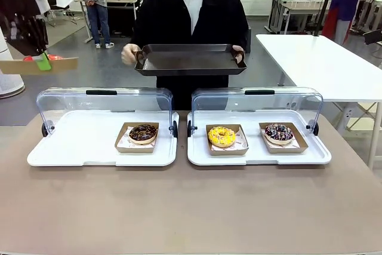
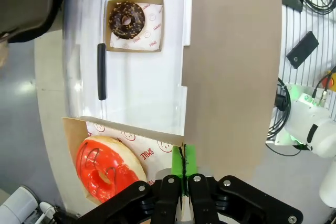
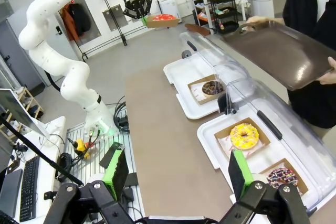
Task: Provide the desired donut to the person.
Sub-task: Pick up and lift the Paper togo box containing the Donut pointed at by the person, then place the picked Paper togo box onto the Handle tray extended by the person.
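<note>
The red-glazed donut (image 2: 105, 169) sits in its cardboard box (image 2: 152, 150), held high off the table's left side. The left gripper (image 2: 184, 157) pinches the box's edge between its green pads. The carry looks to be the step in hand: the person (image 1: 190, 10) stands across the table with a dark serving tray (image 1: 190, 61) held out. The next move calls for a swing over the display cases (image 1: 71, 156), keeping the box level, and setting it on that tray. The right gripper (image 3: 177, 170) hangs spread wide, holding nothing.
</note>
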Tool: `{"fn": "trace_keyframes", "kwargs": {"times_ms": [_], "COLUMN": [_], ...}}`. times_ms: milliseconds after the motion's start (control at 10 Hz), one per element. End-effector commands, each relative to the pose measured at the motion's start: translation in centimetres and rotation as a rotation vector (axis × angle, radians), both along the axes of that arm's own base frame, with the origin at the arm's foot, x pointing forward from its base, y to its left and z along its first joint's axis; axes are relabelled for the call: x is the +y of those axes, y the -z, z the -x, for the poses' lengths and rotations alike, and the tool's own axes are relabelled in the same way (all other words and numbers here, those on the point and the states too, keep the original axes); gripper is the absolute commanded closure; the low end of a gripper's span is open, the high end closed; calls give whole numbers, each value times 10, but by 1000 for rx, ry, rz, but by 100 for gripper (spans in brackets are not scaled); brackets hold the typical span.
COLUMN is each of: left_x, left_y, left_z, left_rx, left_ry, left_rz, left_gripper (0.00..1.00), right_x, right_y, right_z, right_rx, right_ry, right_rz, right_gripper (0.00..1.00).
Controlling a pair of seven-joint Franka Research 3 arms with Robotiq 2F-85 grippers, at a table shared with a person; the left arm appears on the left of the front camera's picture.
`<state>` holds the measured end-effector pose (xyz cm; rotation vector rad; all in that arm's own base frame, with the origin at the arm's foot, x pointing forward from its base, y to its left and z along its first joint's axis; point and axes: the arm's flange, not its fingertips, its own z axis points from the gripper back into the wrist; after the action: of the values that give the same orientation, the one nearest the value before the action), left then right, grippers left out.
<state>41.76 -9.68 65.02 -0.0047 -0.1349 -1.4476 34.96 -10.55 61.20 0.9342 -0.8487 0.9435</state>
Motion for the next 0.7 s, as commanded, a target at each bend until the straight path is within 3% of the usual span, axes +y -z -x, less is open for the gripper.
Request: {"fn": "trace_keyframes", "kwargs": {"times_ms": [0, 100, 600], "left_x": [-2, 0, 0], "left_y": [0, 0, 0], "left_z": [-11, 0, 0], "left_rx": [-4, 0, 0], "left_ry": [-31, 0, 0], "left_rz": [-9, 0, 0], "left_gripper": [100, 100, 100], "right_x": [0, 0, 0], "right_y": [-1, -1, -1], "right_z": [-2, -2, -2], "right_rx": [-17, -17, -17], "right_ry": [-8, -8, -8], "right_rz": [-16, -16, -16], "right_gripper": [0, 0, 0]}}
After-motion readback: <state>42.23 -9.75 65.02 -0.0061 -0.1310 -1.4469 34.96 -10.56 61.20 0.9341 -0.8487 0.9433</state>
